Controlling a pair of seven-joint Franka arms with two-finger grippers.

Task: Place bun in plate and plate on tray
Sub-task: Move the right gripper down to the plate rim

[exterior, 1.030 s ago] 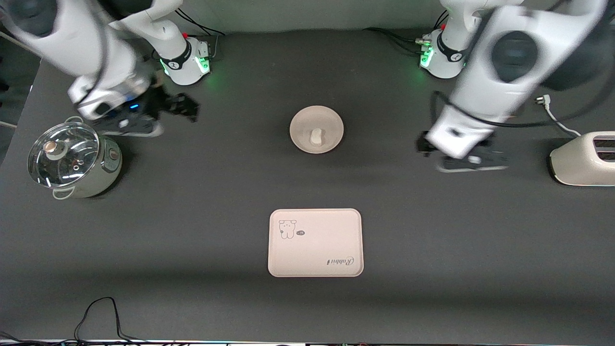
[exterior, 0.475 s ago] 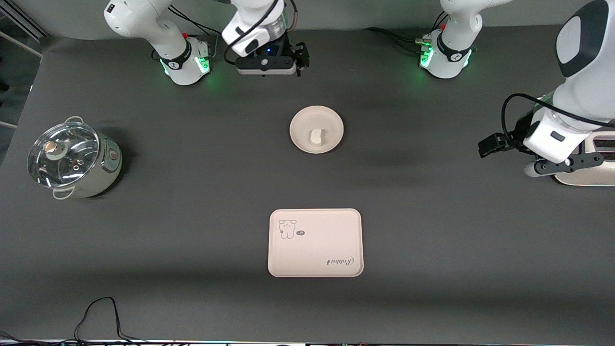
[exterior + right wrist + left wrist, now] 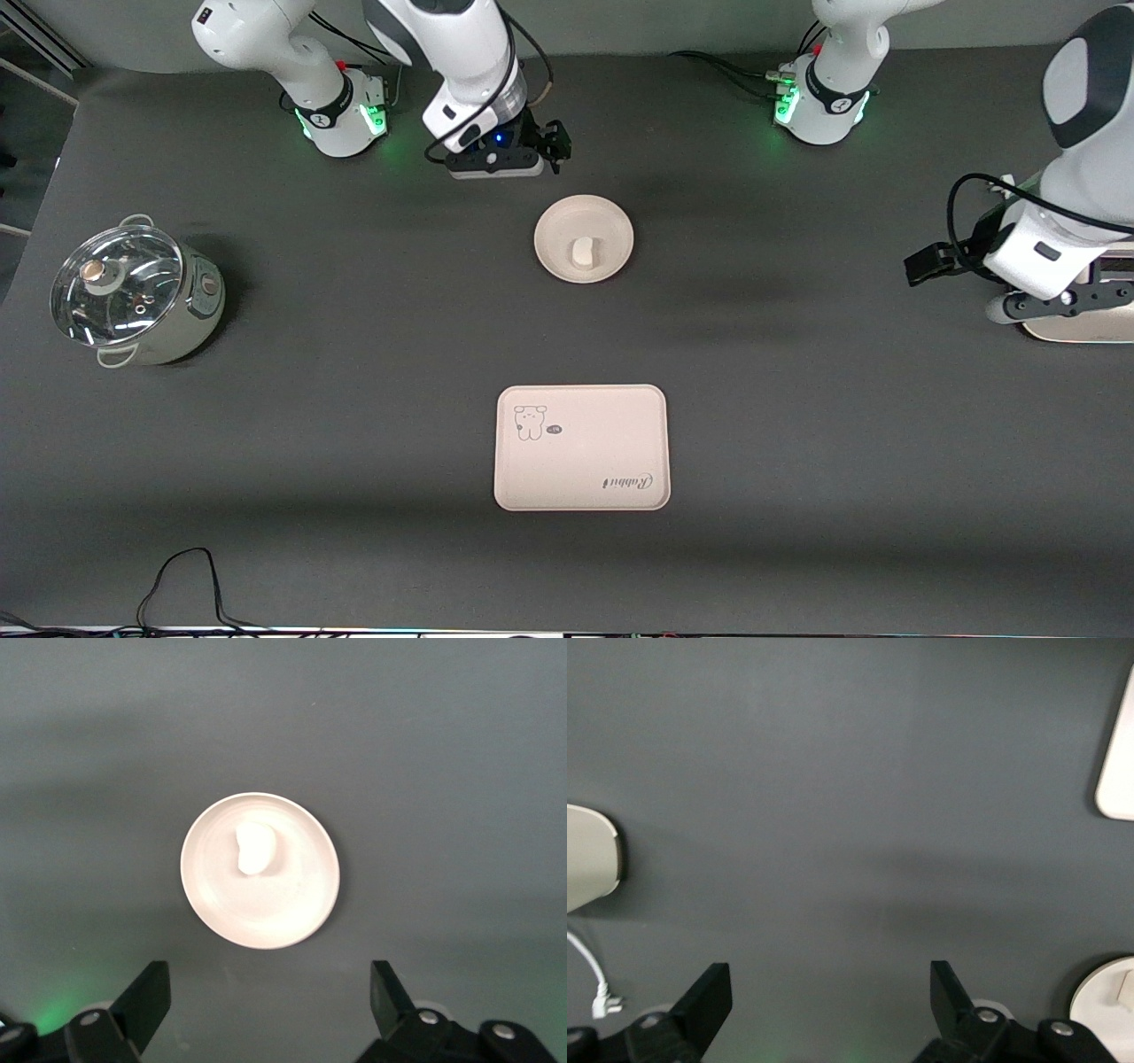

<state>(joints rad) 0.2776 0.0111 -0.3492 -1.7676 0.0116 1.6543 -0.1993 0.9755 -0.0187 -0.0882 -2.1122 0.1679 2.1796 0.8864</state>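
My right gripper hangs above the worktop, fingers wide, empty, its wrist view showing the bun in the plate. The front view shows the tray, nearer the camera. My left gripper, fingers wide, moves over bare table near the toaster.

Table is viewed from high across by front cam, facing the arms, while each wrist cam is aimed down, closer in; plate is shared w/ all views.
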